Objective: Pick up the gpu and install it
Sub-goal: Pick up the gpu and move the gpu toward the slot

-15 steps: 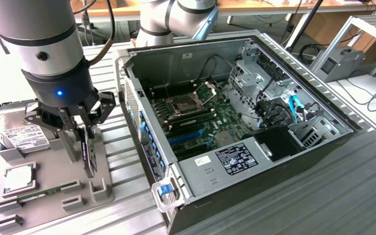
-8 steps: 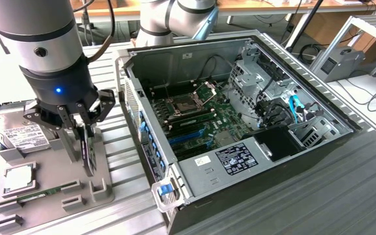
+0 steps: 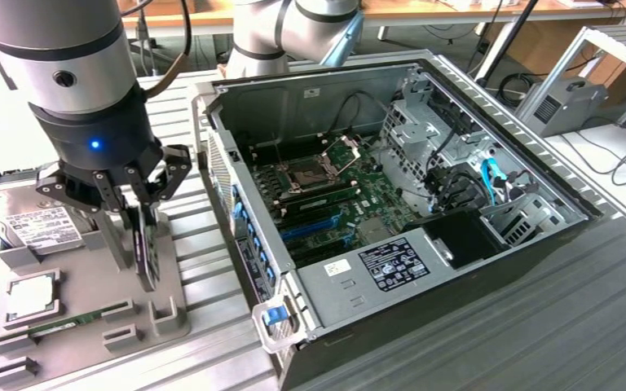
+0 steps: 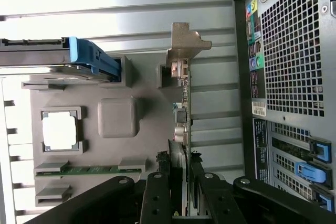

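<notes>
One ribbed metal counter (image 3: 574, 342) carries everything. Largest on it is an open computer case (image 3: 465, 318), lying on its side with the motherboard (image 3: 368, 195) facing up, and it takes the centre and three o'clock side of the exterior view. The robot arm (image 3: 68, 65) comes down at about ten o'clock from the case. It hangs over a grey holder tray (image 3: 85, 269), which lies at about eight o'clock from the case, just beside its rear wall. A silver hard drive (image 3: 30, 221) with a white label sits at the tray's ten o'clock corner. The gpu (image 3: 146, 252) stands on edge at about two o'clock of the tray's middle, on the side nearest the case. The jaws are closed on it, one finger on each face of the card. In the wrist view the gpu (image 4: 184, 103) runs edge-on between the black fingers, and its silver bracket (image 4: 185, 43) shows beside a grey tray post. The card has lifted clear of its slot. A processor chip (image 3: 33, 295) rests in a square pocket at the tray's nine o'clock. Smallest is a narrow green memory stick (image 3: 68, 320), which lies at about seven o'clock.
</notes>
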`<state>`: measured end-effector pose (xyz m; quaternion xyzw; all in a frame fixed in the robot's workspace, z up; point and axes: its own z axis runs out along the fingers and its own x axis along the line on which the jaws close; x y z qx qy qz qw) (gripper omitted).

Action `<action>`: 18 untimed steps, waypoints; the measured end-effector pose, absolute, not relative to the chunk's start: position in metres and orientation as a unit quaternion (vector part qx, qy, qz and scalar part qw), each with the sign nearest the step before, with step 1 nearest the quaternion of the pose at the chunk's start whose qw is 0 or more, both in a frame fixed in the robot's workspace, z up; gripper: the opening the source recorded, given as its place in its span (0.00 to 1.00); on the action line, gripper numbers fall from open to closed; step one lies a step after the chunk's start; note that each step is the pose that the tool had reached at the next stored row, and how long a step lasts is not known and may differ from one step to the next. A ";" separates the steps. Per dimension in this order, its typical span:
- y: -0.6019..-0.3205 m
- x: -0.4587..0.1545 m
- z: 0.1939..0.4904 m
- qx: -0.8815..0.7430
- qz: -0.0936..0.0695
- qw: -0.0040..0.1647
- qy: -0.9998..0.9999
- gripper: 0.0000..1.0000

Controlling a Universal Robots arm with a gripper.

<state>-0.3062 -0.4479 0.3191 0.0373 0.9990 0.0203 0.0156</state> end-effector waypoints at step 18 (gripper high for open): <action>-0.448 -0.306 0.331 0.037 0.020 0.016 0.999 0.26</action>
